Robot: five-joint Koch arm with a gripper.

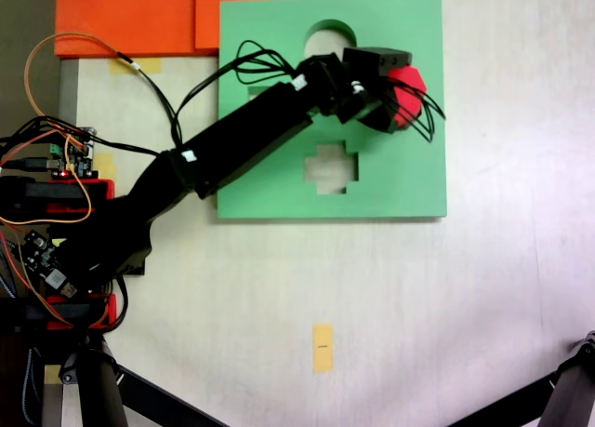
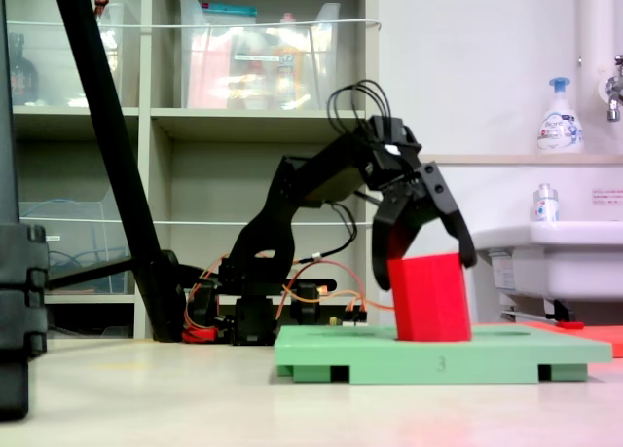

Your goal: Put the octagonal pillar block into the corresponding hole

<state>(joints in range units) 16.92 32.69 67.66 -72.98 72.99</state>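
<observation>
The red octagonal pillar block (image 1: 409,100) (image 2: 430,299) stands upright, slightly tilted, on the right part of the green foam board (image 1: 409,180) (image 2: 487,354). My gripper (image 1: 398,97) (image 2: 424,272) reaches down over it. The jaws are closed on the block's upper half, one on each side, gripping it. The corresponding hole is hidden under the block and gripper. I cannot tell whether the block's base sits in the hole or on the board's surface. The round cutout (image 1: 325,41) and the cross-shaped cutout (image 1: 332,166) lie bare.
Orange foam sheets (image 1: 139,18) lie beyond the board's top left corner. A yellow tape mark (image 1: 322,346) is on the white table. The arm's base and wiring (image 1: 56,194) sit at the left edge. A black tripod leg (image 2: 107,145), shelves and a sink (image 2: 555,247) stand behind.
</observation>
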